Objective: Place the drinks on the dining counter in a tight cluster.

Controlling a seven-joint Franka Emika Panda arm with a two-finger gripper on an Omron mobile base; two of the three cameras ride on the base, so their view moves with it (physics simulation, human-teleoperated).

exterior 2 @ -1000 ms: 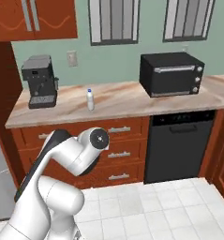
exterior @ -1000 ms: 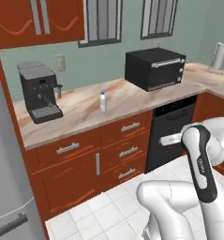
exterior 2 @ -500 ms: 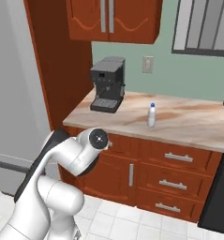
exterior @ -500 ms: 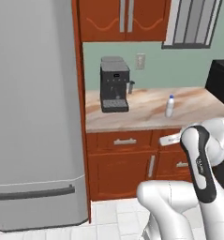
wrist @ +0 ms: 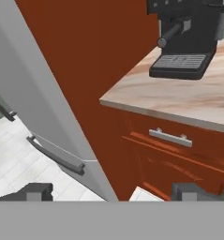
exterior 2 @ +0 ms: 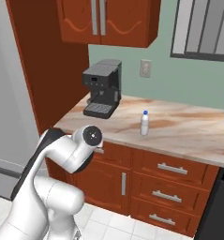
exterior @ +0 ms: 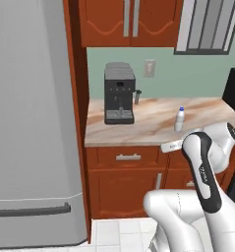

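A white bottle (exterior: 179, 119) with a blue cap stands upright on the marble counter (exterior: 148, 129), right of centre in the left base view and mid-frame in the right base view (exterior 2: 144, 123). A black coffee machine (exterior: 119, 93) sits well apart from it, toward the upper left. A grey fridge (exterior: 33, 123) fills the left side. In the hand view, the claw (wrist: 112, 191) has its fingers spread wide with nothing between them, low before the red-brown drawers (wrist: 172, 150).

The base is swinging leftward, so the whole scene is sliding right: the toaster oven and dishwasher are dropping out past the right edge, while the grey fridge (exterior: 33, 128) is coming in beside the coffee machine (exterior: 119, 93) and white bottle (exterior: 179, 119).
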